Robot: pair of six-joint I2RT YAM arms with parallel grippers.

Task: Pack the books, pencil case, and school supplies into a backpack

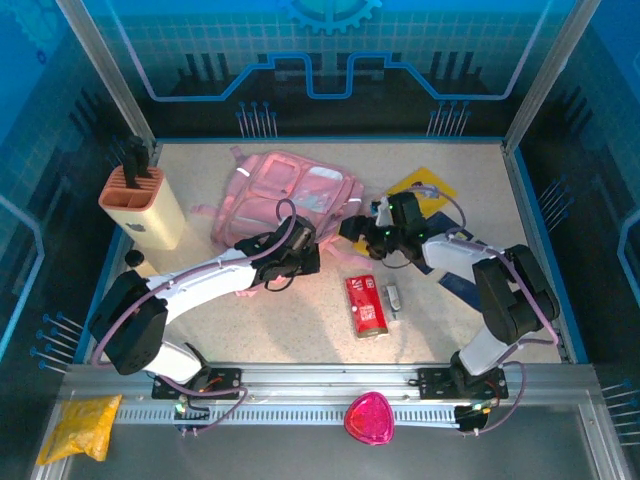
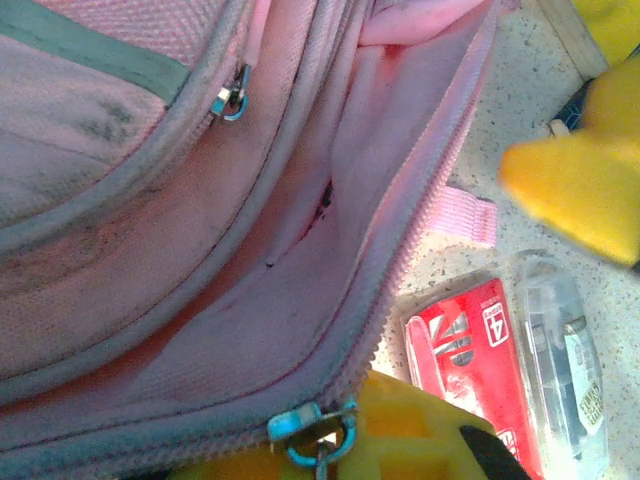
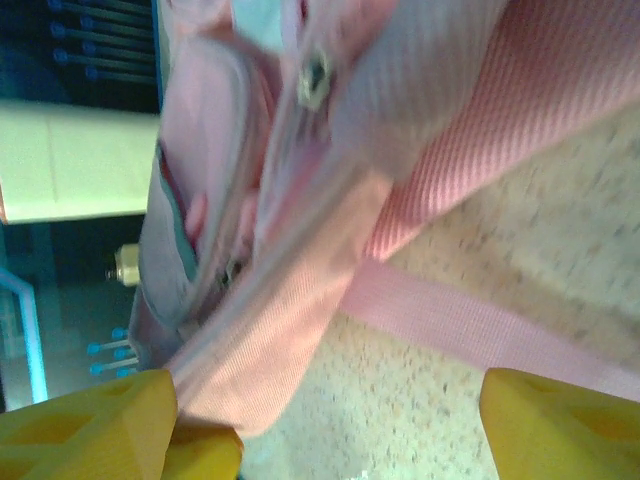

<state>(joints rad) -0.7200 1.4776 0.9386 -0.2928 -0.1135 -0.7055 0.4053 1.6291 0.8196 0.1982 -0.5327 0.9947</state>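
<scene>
The pink backpack [image 1: 285,195] lies at the back middle of the table. My left gripper [image 1: 303,247] sits at its near edge, shut on the blue zip pull [image 2: 315,432] of the zip. My right gripper [image 1: 355,226] stands open at the backpack's right corner; its yellow fingers [image 3: 90,430] are wide apart, with pink fabric [image 3: 270,340] against the left one. The red pencil case [image 1: 367,305] lies on the table in front, with the small grey-white piece [image 1: 393,296] just to its right. A yellow book [image 1: 422,190] and a dark navy one [image 1: 455,278] lie partly under the right arm.
A beige knife block [image 1: 145,205] stands at the back left. A pink strap [image 3: 480,325] trails across the table beside the backpack. On the near rail lie a yellow plastic bag [image 1: 80,425] and a pink heart-shaped thing [image 1: 368,418].
</scene>
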